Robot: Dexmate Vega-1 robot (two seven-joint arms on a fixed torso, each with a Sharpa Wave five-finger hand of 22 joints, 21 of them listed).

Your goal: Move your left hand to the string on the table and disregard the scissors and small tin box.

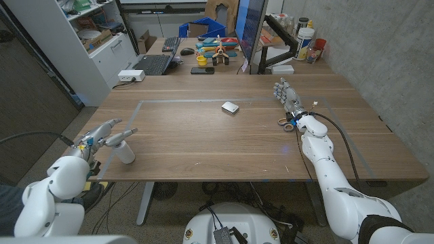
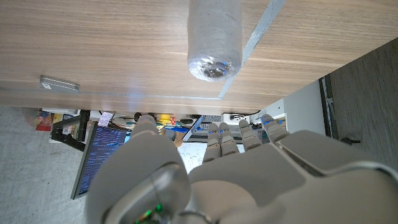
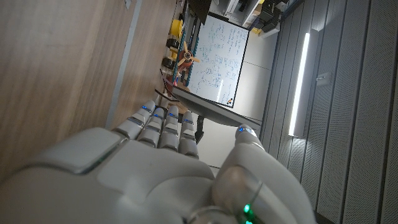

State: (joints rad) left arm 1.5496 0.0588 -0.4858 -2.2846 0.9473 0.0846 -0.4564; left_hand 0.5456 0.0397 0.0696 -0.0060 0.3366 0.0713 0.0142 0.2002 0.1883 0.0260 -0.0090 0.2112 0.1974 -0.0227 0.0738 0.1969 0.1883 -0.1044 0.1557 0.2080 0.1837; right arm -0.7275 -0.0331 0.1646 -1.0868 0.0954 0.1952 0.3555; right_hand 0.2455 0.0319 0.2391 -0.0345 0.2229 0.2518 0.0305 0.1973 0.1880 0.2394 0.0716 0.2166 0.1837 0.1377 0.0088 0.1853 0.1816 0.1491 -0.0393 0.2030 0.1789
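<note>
The string is a pale roll [image 1: 125,154] standing near the table's front left edge; its round end [image 2: 213,38] faces the left wrist camera. My left hand [image 1: 106,134] hovers just left of and above it, fingers apart, holding nothing and not touching it. My left hand's back [image 2: 205,180] is close to the lens. The small tin box [image 1: 230,107] lies at mid-table, also seen as a small tin box [image 2: 59,83] far beyond the roll. The scissors [image 1: 288,124] lie by my right wrist. My right hand [image 1: 287,96] stands open at the right, and the back of my right hand [image 3: 155,174] holds nothing.
Pale tape lines [image 1: 183,101] mark a rectangle on the wooden table [image 1: 203,142]. At the far edge stand a white power box [image 1: 130,76], a keyboard [image 1: 153,64], a monitor [image 1: 249,34] and bottles [image 1: 305,42]. White shelves [image 1: 88,41] stand at the back left.
</note>
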